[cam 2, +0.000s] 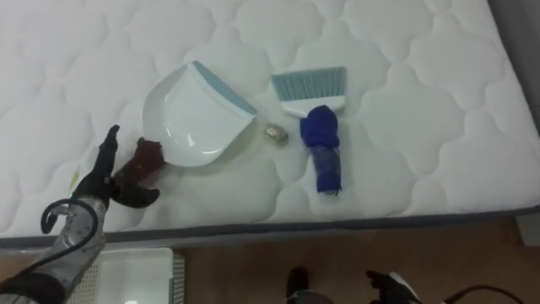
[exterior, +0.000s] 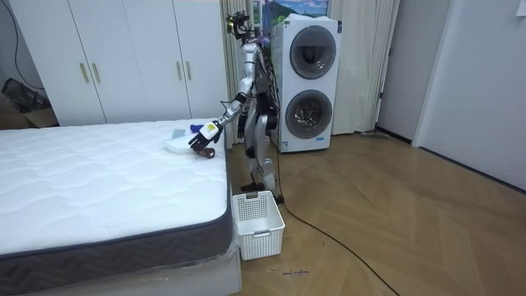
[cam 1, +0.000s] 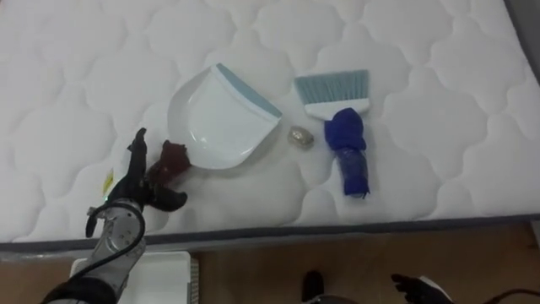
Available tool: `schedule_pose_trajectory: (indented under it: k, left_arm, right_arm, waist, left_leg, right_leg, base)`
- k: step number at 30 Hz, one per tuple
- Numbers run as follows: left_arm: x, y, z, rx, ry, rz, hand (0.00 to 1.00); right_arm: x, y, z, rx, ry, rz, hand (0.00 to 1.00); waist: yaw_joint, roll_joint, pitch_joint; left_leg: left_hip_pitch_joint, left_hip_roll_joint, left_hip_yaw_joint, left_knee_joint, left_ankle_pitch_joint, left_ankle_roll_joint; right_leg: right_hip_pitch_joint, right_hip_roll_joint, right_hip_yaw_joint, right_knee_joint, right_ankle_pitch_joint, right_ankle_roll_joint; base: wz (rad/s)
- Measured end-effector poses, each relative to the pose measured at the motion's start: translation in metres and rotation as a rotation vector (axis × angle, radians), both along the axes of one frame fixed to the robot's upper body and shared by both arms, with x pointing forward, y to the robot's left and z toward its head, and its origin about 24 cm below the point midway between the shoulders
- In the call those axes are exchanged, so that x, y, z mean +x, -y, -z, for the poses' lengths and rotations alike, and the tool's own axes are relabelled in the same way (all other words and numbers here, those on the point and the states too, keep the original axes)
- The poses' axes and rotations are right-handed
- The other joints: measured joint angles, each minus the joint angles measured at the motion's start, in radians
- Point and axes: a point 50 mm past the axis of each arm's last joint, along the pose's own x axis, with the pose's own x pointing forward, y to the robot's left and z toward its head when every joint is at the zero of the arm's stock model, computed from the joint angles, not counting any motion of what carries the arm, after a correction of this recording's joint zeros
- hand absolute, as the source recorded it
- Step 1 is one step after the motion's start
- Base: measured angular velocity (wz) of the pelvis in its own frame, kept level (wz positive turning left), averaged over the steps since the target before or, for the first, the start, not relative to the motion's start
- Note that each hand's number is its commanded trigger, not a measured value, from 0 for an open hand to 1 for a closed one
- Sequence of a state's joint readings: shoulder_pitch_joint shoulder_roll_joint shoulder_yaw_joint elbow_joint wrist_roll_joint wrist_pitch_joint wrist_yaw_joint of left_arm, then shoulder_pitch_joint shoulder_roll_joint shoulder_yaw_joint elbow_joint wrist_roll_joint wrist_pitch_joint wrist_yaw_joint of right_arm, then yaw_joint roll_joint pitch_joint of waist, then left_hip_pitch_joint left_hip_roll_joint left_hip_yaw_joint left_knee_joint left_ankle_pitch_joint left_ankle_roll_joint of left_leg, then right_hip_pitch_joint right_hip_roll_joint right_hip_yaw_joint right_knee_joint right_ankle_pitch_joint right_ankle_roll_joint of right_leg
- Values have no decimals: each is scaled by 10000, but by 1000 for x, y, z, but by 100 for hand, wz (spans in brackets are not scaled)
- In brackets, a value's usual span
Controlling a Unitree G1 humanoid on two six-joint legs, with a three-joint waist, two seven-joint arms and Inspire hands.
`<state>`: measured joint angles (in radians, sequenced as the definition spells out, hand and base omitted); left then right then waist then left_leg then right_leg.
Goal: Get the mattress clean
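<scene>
A white dustpan (cam 1: 224, 118) with a blue lip lies on the white mattress (cam 1: 439, 177), its dark red handle (cam 1: 173, 159) pointing toward the near edge. My left hand (cam 1: 139, 181) is at that handle, open, with straight fingers on one side of it and the thumb spread on the other. To the right lies a small brush (cam 1: 346, 139) with pale blue bristles and a blue wrapped handle. A small crumpled scrap (cam 1: 301, 137) sits between dustpan and brush. My right hand (cam 1: 415, 287) hangs low, below the bed's edge.
A white plastic basket (exterior: 259, 222) stands on the wooden floor by the bed, just under my left arm. I stand at the bed's side, with stacked washing machines (exterior: 311, 82) behind me and white wardrobes (exterior: 123, 57) beyond the bed.
</scene>
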<state>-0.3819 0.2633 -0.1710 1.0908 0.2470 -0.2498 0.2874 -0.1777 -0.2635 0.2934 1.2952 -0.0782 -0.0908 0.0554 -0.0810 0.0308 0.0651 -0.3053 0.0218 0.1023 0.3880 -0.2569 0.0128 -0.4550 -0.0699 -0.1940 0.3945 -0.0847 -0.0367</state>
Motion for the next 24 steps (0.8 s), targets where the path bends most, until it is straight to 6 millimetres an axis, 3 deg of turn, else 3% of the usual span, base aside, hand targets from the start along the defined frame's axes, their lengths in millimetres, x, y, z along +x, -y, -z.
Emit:
schedule_pose_trajectory:
  k: [11,24]
  left_arm:
    - [5,2,-1,-181,-439,354,0]
    - [21,1,-11,54,-656,152,0]
  right_arm:
    - [9,-2,-3,105,343,274,0]
    - [11,-2,-4,134,533,607,0]
  waist:
    - [-223,-3,24]
    - [-324,59,55]
  left_leg:
    - [-860,22,32,603,-38,-9]
    - [-1338,61,27,930,-142,66]
  right_leg:
    - [-750,-58,22,395,74,-125]
    - [-999,-39,46,397,174,-91]
  base:
    - [-1]
    - [0]
